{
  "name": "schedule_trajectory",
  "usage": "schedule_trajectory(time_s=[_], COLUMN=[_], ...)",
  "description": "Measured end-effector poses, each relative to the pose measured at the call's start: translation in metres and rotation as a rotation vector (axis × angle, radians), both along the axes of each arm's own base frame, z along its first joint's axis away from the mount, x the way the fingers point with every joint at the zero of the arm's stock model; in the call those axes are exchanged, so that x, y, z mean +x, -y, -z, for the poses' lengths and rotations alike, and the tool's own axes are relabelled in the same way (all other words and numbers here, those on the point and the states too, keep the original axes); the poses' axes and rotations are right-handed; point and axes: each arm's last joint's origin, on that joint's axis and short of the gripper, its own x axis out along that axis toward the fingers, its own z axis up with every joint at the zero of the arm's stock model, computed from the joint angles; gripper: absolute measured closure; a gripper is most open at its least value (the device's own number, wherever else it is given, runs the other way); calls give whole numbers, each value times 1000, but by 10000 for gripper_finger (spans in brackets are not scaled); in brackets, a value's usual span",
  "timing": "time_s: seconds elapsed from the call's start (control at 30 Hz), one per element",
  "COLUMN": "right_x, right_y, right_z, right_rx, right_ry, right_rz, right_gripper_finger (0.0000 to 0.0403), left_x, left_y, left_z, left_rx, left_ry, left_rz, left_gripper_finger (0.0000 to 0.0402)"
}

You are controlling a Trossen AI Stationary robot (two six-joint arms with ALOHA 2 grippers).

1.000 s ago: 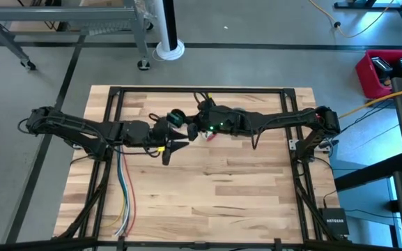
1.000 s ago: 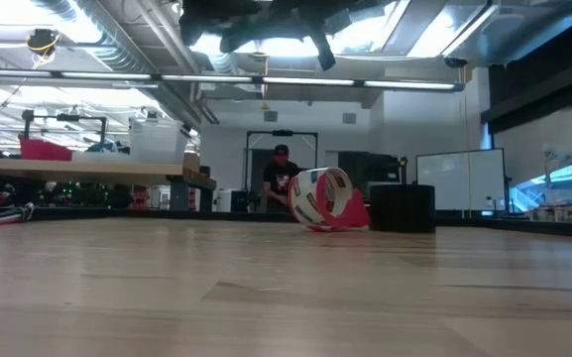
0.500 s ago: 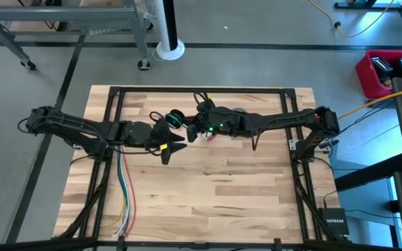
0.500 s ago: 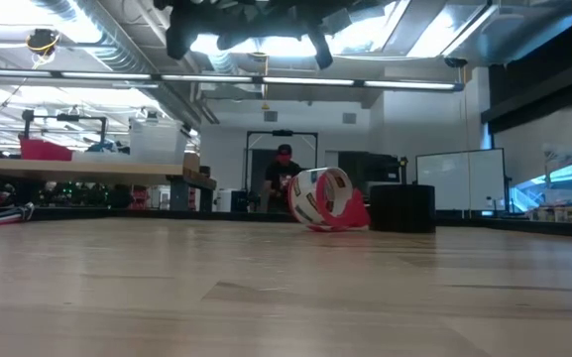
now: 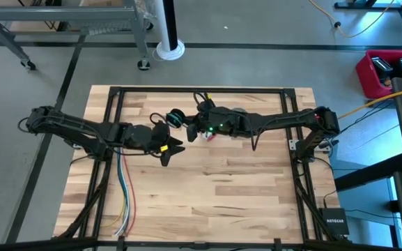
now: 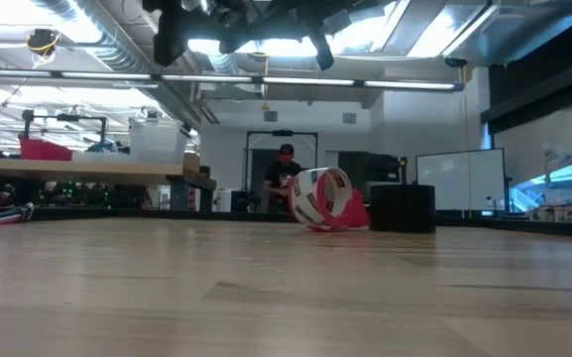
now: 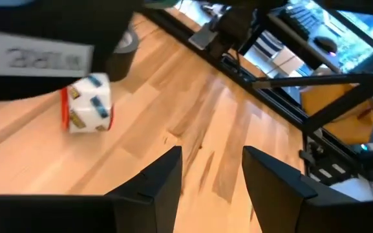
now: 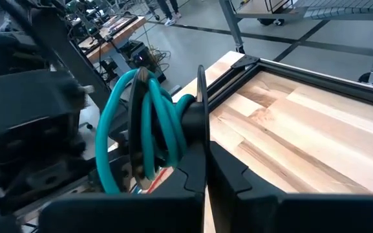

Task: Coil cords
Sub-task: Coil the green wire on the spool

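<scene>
Right gripper (image 8: 202,169) is clamped tight on the thin rim of a black spool wound with teal-green cord (image 8: 144,129), held above the wooden worktop (image 5: 221,188). Left gripper (image 7: 212,171) sits just beside it, jaws parted, holding nothing.

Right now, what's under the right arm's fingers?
The right fingers pinch the rim of a black spool of green cord above the wooden table. A red-and-white tape roll lies on the table near there; the arm covers the spot directly beneath.

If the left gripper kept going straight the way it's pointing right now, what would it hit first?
Probably nothing soon. The left gripper, open and empty, points over bare table toward the black frame rail at its edge. The tape roll sits off to one side, though depth is unclear.
</scene>
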Motion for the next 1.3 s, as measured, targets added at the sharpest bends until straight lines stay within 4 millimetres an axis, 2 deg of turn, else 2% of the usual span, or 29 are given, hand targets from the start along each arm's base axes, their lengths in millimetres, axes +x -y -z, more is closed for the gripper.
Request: schedule_trajectory(time_s=[0.2,0.43,0.63,0.87,1.17,1.3], right_x=[0,1,2,2,2,2], right_y=[0,2,3,3,3,3], right_z=[0,-5,-16,-16,-16,-16], right_rx=[-1,-4,-16,-26,-26,-26], right_ry=[0,60,175,176,171,173], right_rz=[0,67,102,118,118,118], right_gripper_finger=[400,400,400,400,400,400], left_x=[0,0,16,33,26,25], left_y=[2,-1,11,16,27,30], left_z=[-2,-3,-9,-3,-4,-4], left_rx=[62,95,204,281,410,420], left_ry=[10,61,209,254,210,207], left_rz=[22,-269,-384,-446,-597,-593], left_gripper_finger=[247,247,247,247,247,247])
